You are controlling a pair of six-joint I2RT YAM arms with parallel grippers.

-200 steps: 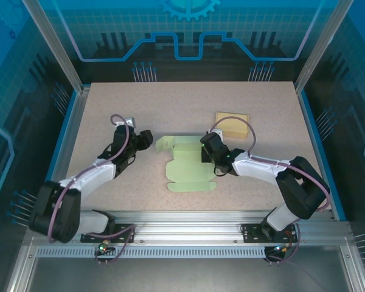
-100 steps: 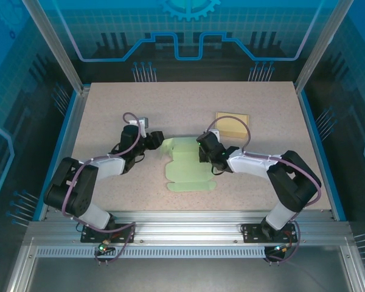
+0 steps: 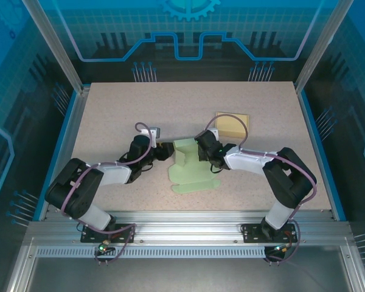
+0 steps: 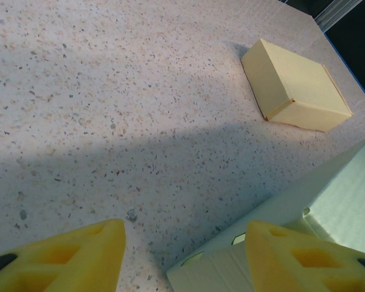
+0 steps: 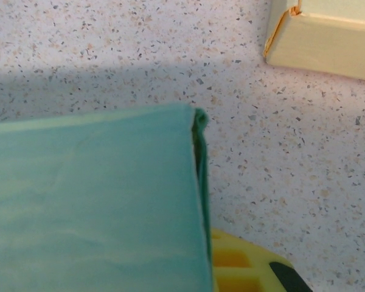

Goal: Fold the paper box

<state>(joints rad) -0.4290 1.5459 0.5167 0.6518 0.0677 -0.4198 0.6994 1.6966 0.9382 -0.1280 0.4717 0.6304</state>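
Pale green paper box blank (image 3: 193, 173) now has its left wall raised; your right hand (image 3: 201, 151) pinches it, left hand (image 3: 165, 152) half-open alongside.

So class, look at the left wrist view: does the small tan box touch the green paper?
No, the tan box lies apart from the green paper, with a stretch of speckled table between them.

The top camera is looking down from behind onto the whole table (image 3: 140, 103). Both wrist cameras are sitting low and close, sharing the green paper box (image 4: 328, 201) and tan box (image 4: 295, 85).
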